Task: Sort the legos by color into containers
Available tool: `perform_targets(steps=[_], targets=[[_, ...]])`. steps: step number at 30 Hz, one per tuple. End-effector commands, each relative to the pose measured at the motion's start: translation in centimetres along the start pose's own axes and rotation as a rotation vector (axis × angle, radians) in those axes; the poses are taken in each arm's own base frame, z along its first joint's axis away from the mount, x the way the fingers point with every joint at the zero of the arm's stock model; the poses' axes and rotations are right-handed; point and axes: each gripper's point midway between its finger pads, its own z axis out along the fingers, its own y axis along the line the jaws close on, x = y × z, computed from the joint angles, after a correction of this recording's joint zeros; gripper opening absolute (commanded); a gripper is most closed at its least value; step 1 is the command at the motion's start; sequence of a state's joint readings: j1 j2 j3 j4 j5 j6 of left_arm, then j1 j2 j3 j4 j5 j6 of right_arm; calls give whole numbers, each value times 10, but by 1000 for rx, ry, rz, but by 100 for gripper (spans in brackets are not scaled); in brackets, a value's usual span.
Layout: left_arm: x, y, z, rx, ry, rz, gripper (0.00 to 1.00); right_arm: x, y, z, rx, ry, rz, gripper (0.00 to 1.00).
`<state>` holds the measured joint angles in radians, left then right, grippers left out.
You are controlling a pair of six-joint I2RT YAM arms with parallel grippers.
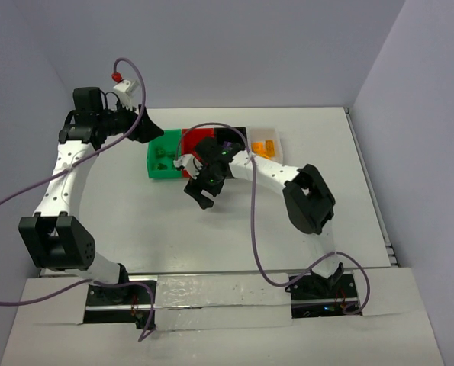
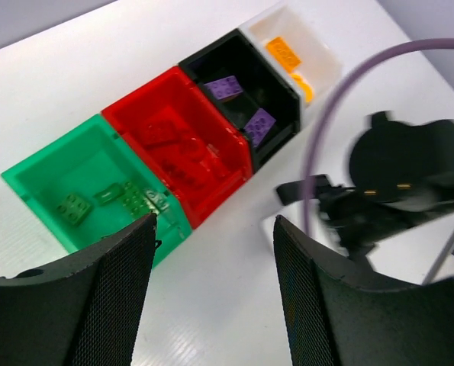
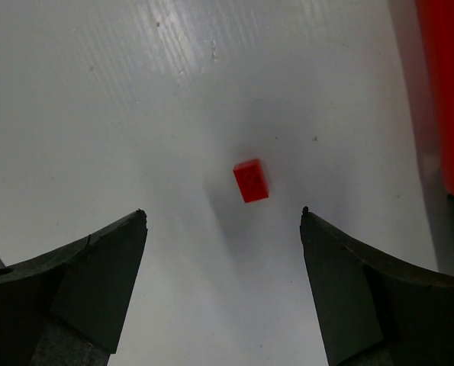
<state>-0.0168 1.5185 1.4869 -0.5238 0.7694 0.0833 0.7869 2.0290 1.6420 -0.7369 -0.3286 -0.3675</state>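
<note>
Step in hand: pickup of 1 loose red brick (image 3: 251,181). Brick lies on worktop (image 3: 97,91) near red bin (image 2: 215,194), outside it. Right hand (image 3: 223,212) hovers over brick, fingers apart, empty. Left hand (image 2: 215,229) apart, empty, near green bin. Next, likely: descend, straddle brick, close squarely.

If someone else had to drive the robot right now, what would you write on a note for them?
Left gripper: open, empty, near the bins.
Right gripper: open, empty, over a red brick on the table beside the red bin.
Sorted already: green legos in the green bin, red legos in the red bin, purple legos in the black bin, orange legos in the clear white bin.
To do: put that red brick, the only loose one I see, in the red bin.
</note>
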Motion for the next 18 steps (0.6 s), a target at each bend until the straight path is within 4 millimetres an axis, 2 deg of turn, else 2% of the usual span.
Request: perform_targets(steps=[1,10,15,16,18], targets=[[-10,-29,-12,98,-50,7,69,-16,-9,3,44,6,-77,88],[-13,-33,-13,111,-65,13,70,4,-18,34,52,88,-127,85],[-15,-34,-15,101,-78,17,69,14,-17,43,46,115,-157,76],[-16,-33,-15,93,-85,15,70,16,-17,46,46,120,-163,70],[-18,-33,-16,86,-98,24,69,18,-16,49,42,126,-170,65]])
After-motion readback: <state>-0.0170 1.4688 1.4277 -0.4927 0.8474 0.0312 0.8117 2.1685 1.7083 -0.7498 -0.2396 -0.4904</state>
